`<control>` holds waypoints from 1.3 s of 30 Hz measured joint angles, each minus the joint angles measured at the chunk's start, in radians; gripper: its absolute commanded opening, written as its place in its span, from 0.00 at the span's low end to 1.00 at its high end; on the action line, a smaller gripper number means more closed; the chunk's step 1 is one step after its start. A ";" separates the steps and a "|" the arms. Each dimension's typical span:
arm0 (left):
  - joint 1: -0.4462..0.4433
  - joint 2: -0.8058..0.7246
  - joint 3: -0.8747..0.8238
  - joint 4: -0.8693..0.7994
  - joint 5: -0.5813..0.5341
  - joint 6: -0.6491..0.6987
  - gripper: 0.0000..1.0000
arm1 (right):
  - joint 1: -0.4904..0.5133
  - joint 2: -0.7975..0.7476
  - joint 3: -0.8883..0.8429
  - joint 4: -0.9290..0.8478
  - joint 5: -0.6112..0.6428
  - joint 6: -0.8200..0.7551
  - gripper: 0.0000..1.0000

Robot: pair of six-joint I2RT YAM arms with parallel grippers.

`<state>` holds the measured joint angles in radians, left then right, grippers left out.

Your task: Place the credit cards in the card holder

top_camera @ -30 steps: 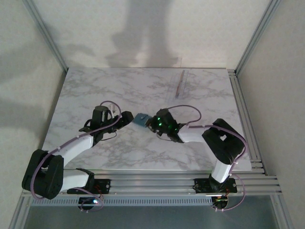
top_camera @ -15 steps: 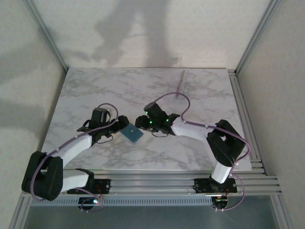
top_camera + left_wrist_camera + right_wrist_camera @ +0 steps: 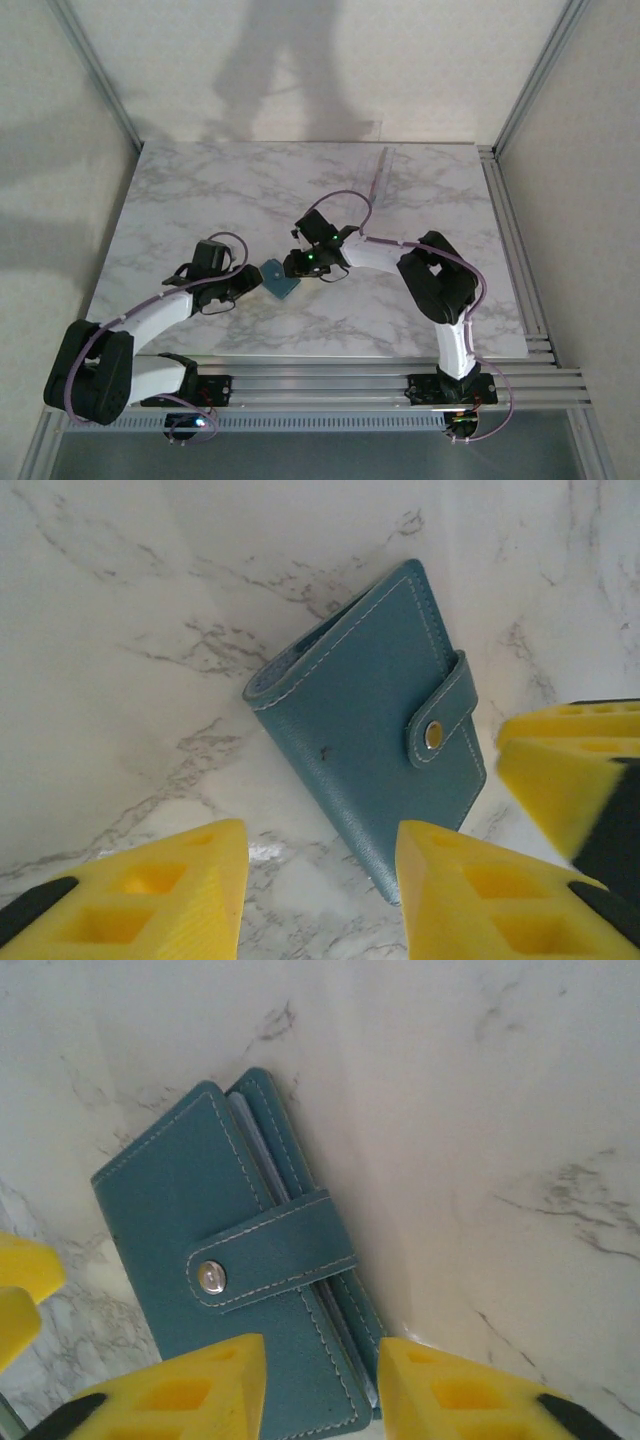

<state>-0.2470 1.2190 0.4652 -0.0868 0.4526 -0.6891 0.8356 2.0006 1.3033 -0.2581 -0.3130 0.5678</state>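
Observation:
A small teal folding wallet (image 3: 281, 279) lies shut on the marble table (image 3: 200, 190), its strap snapped closed. My left gripper (image 3: 250, 284) is open just left of it, and in the left wrist view one corner of the wallet (image 3: 380, 740) reaches in between the spread fingers of that gripper (image 3: 320, 880). My right gripper (image 3: 293, 266) is open above the wallet's other end (image 3: 230, 1280), its fingers (image 3: 180, 1395) straddling the open edge. The clear card holder (image 3: 380, 176) stands at the back of the table, a little right of centre. The credit cards are hidden; thin pale edges show between the wallet's covers.
The two grippers face each other closely over the wallet; the right gripper's yellow finger (image 3: 560, 770) shows at the edge of the left wrist view. Metal frame rails (image 3: 510, 250) run along the table's right side and front.
The wallet went from being held up by the right gripper to lying flat on the table. The right gripper moved left and down over it; the left gripper drew back slightly.

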 measured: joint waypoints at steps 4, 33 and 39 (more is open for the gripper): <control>0.000 0.055 0.000 0.048 -0.001 0.006 0.31 | 0.000 0.006 -0.006 0.012 -0.038 0.004 0.27; -0.088 0.312 0.167 0.082 0.011 0.088 0.32 | -0.006 -0.278 -0.229 -0.008 0.004 0.106 0.39; -0.117 0.282 0.156 0.074 0.005 0.083 0.33 | -0.019 -0.261 -0.228 -0.005 0.006 0.111 0.41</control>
<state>-0.3641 1.5013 0.6216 -0.0124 0.4580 -0.6060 0.8162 1.7397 1.0756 -0.2630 -0.3073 0.6792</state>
